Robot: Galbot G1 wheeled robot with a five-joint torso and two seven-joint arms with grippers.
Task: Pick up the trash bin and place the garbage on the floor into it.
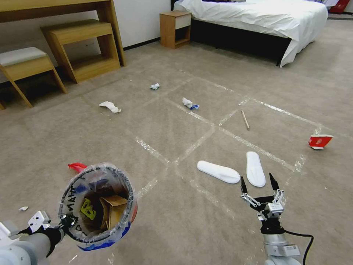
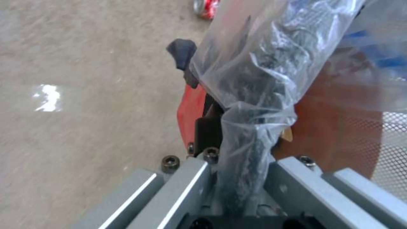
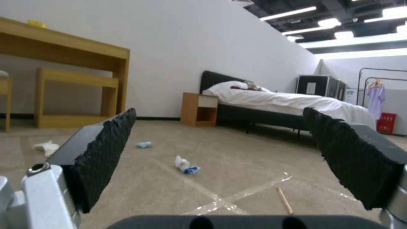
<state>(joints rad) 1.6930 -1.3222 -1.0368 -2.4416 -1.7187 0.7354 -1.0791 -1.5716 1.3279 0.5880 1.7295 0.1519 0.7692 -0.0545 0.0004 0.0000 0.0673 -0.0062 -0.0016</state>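
My left gripper (image 1: 68, 222) is shut on the rim of the red trash bin (image 1: 127, 191), holding it off the floor at lower left; a brown cardboard box (image 1: 114, 208) lies inside it. Up close, the left gripper (image 2: 212, 79) pinches the bin's red wall (image 2: 190, 111) and its clear bag (image 2: 263, 63). My right gripper (image 1: 257, 179) hangs open just short of two white slippers (image 1: 218, 171) (image 1: 255, 168). On the carpet lie a wooden stick (image 1: 245, 119), a red carton (image 1: 320, 141), crumpled papers (image 1: 110, 106) (image 1: 154, 86) (image 1: 189, 103) and a red wrapper (image 1: 77, 166).
A wooden desk (image 1: 55, 7) with a shelf unit and a padded stool (image 1: 25, 62) stands at the back left. A nightstand (image 1: 175, 27) and a bed (image 1: 257, 18) are at the back. Tape lines (image 1: 191, 147) cross the open carpet.
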